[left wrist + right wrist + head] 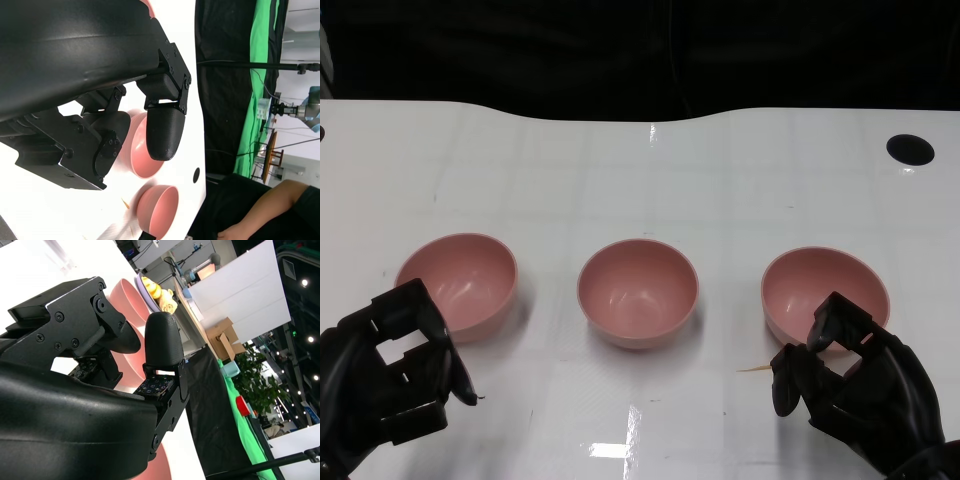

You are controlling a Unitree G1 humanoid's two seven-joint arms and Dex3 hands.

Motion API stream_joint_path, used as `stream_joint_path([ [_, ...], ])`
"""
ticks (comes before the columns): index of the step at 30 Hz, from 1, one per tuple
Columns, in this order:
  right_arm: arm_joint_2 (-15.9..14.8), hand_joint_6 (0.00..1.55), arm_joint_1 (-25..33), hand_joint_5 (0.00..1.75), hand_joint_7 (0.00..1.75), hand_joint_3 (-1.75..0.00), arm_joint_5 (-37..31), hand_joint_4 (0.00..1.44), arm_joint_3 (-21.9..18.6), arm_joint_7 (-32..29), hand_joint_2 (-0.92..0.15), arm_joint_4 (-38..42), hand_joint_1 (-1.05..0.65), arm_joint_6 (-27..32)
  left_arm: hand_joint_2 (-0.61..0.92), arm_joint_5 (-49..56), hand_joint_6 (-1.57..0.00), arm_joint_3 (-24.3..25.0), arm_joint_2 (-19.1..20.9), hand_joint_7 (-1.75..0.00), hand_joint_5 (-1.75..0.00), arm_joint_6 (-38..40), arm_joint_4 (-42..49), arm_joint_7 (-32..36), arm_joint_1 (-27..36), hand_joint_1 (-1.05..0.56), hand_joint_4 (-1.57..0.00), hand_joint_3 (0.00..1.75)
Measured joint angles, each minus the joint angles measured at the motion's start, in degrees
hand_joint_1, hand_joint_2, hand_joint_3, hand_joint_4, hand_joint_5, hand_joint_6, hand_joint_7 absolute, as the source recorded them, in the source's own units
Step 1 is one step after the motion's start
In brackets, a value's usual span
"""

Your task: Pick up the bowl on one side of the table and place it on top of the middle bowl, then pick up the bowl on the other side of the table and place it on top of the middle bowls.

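White tabletop [640, 180], glossy, with a dark curtain behind its far edge and a black round hole [910, 149] far out beyond your right hand. You have three pink bowls in a row, all upright, well apart from one another, none stacked. Your left hand [390, 375] sits at the near edge with fingers apart and nothing in them; the left bowl [457, 283] lies just beyond its fingertips and slightly toward the middle, and whether they touch the rim cannot be told from the head view. Your right hand [850, 375] is likewise spread and holding nothing; the right bowl [825, 293] is directly ahead of it, one raised finger overlapping the bowl's near rim in the head view, contact not confirmed. The middle bowl [638, 293] stands between the two hands, farther out than either. A thin pale sliver [754, 369] lies on the table just inside your right hand. In the left wrist view you can see a person's sleeve and arm [265, 210] past the table edge.
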Motion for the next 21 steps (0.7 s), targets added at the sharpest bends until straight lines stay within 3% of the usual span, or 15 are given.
stream_joint_path([
  [21,0.03,0.73,0.00,1.75,1.68,-1.27,0.03,0.97,0.05,-0.07,-0.52,-0.06,0.00,0.14,0.92,-0.31,-0.73,0.00,0.00,-1.75,-1.75,0.09,-0.08,0.01,0.01,0.37,-0.93,1.32],
])
